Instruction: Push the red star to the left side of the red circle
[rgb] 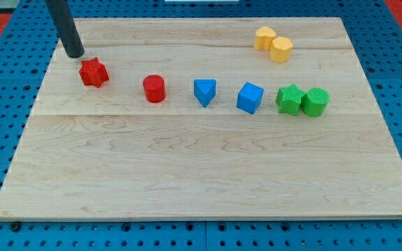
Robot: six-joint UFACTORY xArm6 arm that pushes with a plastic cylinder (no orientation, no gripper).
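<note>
Tip (75, 55) of the rod is set on the bench (187, 181) near its top-left corner, just above and left of the red star (93, 72), with a small gap between them. No gripper is fitted, so no jaw state is given. The red star is located left of the red circle (154, 88), apart from it, toward the bench's left edge. A blue triangle (204, 91) and a blue cube (250, 97) are placed further right. A green star (289, 99) and a green cylinder (315, 102) are seen touching near the right edge. Two yellow blocks (272, 43) are found touching near the top-right corner.
</note>
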